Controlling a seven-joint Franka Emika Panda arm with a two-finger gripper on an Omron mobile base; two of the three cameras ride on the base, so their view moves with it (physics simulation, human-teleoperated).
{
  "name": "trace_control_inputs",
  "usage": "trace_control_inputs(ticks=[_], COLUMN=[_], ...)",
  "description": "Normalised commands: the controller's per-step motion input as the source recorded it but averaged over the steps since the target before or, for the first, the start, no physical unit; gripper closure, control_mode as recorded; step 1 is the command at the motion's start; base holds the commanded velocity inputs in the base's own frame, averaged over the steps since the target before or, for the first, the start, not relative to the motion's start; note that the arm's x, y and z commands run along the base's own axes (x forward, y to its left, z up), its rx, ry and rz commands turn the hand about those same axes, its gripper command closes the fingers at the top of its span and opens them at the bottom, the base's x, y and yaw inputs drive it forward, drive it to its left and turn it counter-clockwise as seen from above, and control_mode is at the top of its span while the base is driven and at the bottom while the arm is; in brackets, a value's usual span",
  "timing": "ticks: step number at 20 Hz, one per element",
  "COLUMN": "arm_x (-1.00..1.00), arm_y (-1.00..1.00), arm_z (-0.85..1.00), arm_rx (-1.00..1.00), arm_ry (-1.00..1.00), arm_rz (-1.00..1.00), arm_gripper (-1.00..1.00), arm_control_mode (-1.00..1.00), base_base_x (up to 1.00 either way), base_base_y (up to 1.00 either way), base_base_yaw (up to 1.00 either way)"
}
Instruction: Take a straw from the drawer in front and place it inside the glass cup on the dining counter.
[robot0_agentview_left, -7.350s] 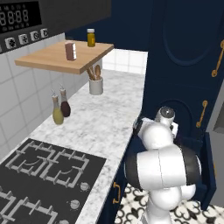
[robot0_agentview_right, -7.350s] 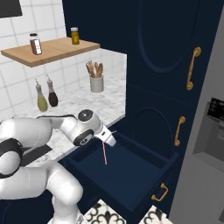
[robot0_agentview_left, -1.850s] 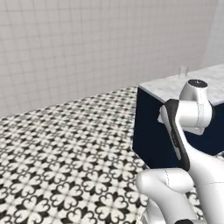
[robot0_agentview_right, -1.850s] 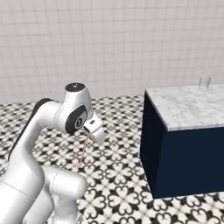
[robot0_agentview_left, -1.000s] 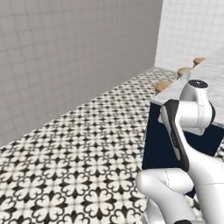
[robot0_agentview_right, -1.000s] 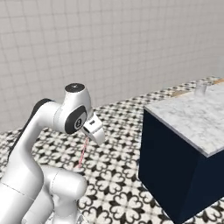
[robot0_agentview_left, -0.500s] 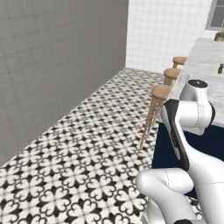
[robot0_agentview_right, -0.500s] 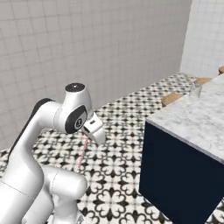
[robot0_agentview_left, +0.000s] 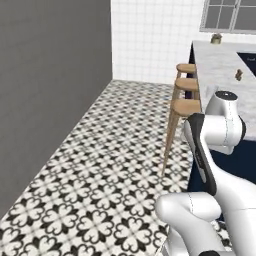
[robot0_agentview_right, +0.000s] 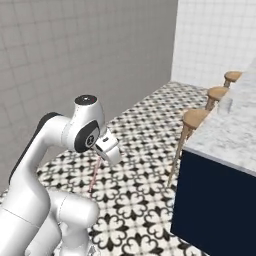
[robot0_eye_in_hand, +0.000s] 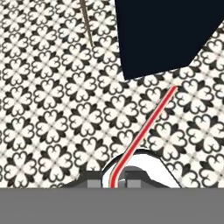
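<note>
Patterned floor lies open to your left; your gripper pinches the straw beside the dining counter corner, stools along its edge.

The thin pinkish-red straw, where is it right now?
The thin pinkish-red straw is clamped in the gripper, hanging down over the patterned floor tiles, left of the navy-based dining counter in the right base view.

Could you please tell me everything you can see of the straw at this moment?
The straw is a very thin, straight, pinkish-red stick with a pale edge. One end is clamped in the end effector; the rest hangs free over the patterned floor tiles, touching nothing else, beside the dining counter.
</note>
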Motion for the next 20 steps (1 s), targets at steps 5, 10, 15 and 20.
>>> trace_control_inputs(ticks=[5,10,15,20], arm_x=[0.00,0.00,0.00,0.00], arm_y=[0.00,0.00,0.00,0.00], arm_z=[0.00,0.00,0.00,0.00], arm_rx=[0.00,0.00,0.00,0.00], arm_ry=[0.00,0.00,0.00,0.00], arm_rz=[0.00,0.00,0.00,0.00], arm_gripper=[1.00,1.00,1.00,1.00], arm_control_mode=[1.00,1.00,1.00,1.00], base_base_x=[0.72,0.84,0.88,0.80], base_base_y=[0.73,0.69,0.67,0.64], base_base_yaw=[-0.44,-0.49,-0.50,-0.50])
